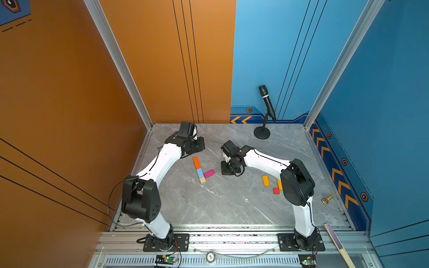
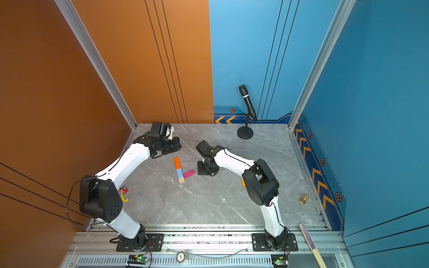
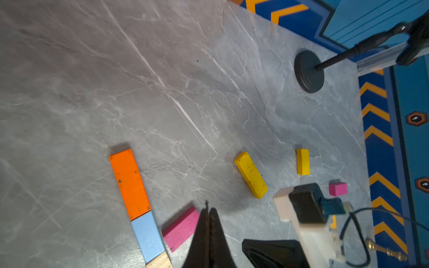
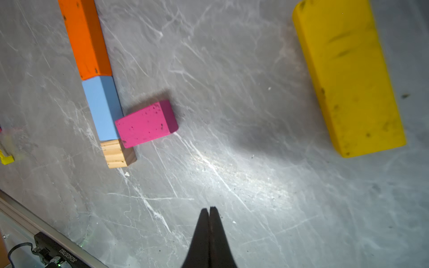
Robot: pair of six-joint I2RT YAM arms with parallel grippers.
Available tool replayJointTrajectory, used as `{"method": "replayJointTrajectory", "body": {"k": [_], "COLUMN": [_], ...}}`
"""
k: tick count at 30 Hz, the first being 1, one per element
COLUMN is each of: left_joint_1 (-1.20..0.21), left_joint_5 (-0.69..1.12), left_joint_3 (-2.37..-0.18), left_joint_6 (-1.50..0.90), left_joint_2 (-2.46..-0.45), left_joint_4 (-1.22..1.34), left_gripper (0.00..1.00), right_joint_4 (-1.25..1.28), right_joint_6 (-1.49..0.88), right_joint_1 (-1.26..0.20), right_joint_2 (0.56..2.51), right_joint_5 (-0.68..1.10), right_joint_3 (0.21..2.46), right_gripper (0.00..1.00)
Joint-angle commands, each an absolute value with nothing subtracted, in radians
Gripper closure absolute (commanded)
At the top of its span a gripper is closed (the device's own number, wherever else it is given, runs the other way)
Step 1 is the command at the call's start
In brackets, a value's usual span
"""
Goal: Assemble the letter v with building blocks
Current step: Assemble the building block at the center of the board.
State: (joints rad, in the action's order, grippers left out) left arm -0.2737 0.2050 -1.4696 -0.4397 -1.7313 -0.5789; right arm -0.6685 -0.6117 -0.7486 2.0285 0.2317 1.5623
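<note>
**Centre frame: one stroke of the V laid**

Just left of centre in both top views, we see an orange brick (image 1: pixel 196 163), a light blue brick (image 1: pixel 200 173) and a plain wood cube (image 1: pixel 202 180) touching end to end in one slanted line on the tabletop (image 1: pixel 220 208). A pink brick (image 1: pixel 209 173) angles off it, touching the blue one. Lower right lie an amber brick (image 1: pixel 266 181) and a red cube (image 1: pixel 276 191), well apart from the line. Our left end effector (image 3: pixel 208 210) and right end effector (image 4: pixel 210 210) are both closed, holding nothing. A yellow brick (image 4: pixel 348 76) lies loose near the right one.
</note>
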Motion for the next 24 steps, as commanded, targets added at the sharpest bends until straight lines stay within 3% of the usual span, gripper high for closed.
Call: {"method": "replayJointTrajectory", "body": {"k": [1, 11, 24], "left_joint_1": [-0.300, -0.329, -0.362], "left_joint_5": [0.219, 0.167, 0.108], "left_joint_3": [-1.578, -1.648, -1.605], "left_joint_6": [-0.330, -0.306, -0.310], "left_joint_2": [-1.858, -2.019, -2.077], "left_joint_4": [-0.791, -0.864, -0.884], "left_gripper": [1.00, 1.00, 1.00], "right_joint_4": [-0.568, -0.382, -0.303], "right_joint_6": [-0.665, -0.778, -0.826], "right_joint_1": [-0.758, -0.768, -0.771], "right_joint_2": [1.961, 1.913, 1.950], "right_joint_5": [0.243, 0.288, 0.328], "right_joint_3": [1.511, 1.357, 1.340], "right_gripper": [1.00, 1.00, 1.00]}}
